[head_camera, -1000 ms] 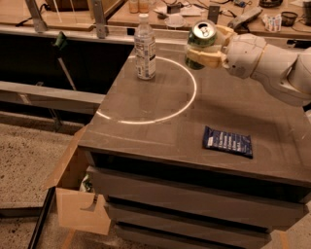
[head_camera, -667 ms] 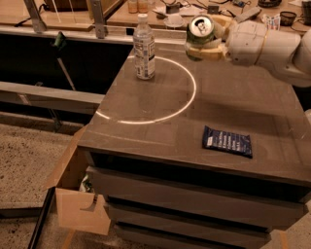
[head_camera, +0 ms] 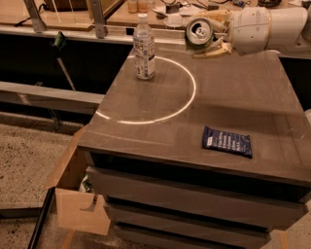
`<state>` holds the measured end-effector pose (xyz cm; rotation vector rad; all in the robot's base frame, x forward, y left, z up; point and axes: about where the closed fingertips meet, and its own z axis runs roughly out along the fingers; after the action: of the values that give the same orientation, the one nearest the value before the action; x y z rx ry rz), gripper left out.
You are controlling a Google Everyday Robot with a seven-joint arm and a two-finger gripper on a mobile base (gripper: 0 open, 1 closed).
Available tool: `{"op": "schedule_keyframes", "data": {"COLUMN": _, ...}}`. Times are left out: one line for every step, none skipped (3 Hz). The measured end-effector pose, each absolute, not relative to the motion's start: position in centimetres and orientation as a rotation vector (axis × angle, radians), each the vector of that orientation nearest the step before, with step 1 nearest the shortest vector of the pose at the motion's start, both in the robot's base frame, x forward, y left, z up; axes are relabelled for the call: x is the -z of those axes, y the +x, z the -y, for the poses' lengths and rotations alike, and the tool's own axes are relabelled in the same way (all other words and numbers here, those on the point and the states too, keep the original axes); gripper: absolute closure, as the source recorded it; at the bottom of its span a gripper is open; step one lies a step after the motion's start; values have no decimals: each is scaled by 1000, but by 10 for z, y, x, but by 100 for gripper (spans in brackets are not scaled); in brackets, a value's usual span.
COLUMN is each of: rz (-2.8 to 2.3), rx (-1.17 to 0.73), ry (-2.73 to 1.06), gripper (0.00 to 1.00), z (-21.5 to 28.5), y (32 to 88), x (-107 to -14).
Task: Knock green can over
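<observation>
The green can (head_camera: 198, 33) is held off the table (head_camera: 160, 141) near the middle of its far edge, tipped so its silver top and pull tab face the camera. My gripper (head_camera: 210, 35) comes in from the right on a white arm (head_camera: 262, 29). Its pale fingers (head_camera: 216, 48) sit above and below the can, shut on it.
A clear plastic bottle with a white cap (head_camera: 144, 48) stands upright at the far left of the table, inside a bright ring of light (head_camera: 187, 99). A dark blue packet (head_camera: 227, 141) lies at the front right. An open cardboard box (head_camera: 73, 194) sits on the floor at the left. A cluttered bench (head_camera: 160, 9) is behind.
The gripper has carried the can a little upward and back, and the can is tipped more towards the camera. The bottle and the packet have not moved.
</observation>
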<state>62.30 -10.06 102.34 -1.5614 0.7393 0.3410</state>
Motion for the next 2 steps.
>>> {"op": "schedule_keyframes", "data": {"rz": -737, "rx": -351, "ry": -1566, "gripper": 100, "z": 99, "y": 621, "x": -1022}}
{"op": "schedule_keyframes", "data": {"rz": -786, "rx": -299, "ry": -1754, "gripper": 100, "z": 96, "y": 618, "x": -1015}}
